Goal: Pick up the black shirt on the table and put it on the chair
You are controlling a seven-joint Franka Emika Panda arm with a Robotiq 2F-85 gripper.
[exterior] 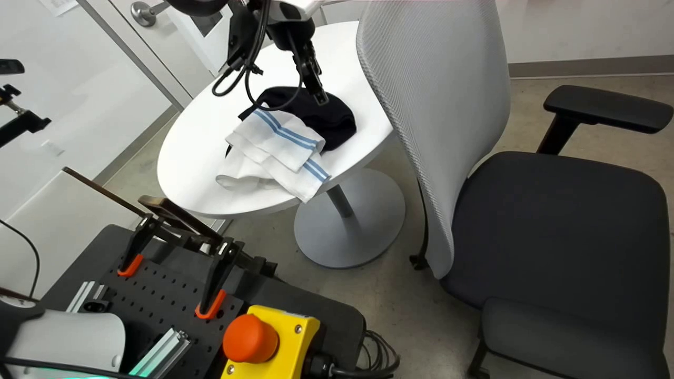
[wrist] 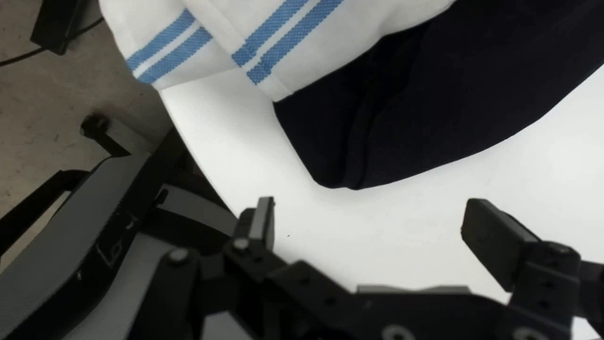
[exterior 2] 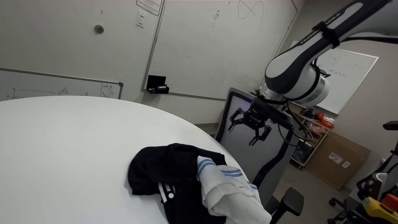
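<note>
The black shirt [exterior 2: 158,166] lies crumpled on the white bench [exterior 2: 74,146] beside the chair [exterior: 553,226], partly covered by a blue-striped white cloth [exterior 2: 228,191], with the end effector [exterior 2: 241,136] above bench level, apart from the shirt, jaws spread.

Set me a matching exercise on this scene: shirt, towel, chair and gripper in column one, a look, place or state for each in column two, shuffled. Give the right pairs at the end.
Column one
1. Shirt
2. Towel
3. Chair
4. Gripper

Column two
A. Open, holding nothing
B. Standing beside the table
C. Black, crumpled and partly covered
D. White with blue stripes

Right pairs: 1-C, 2-D, 3-B, 4-A
</note>
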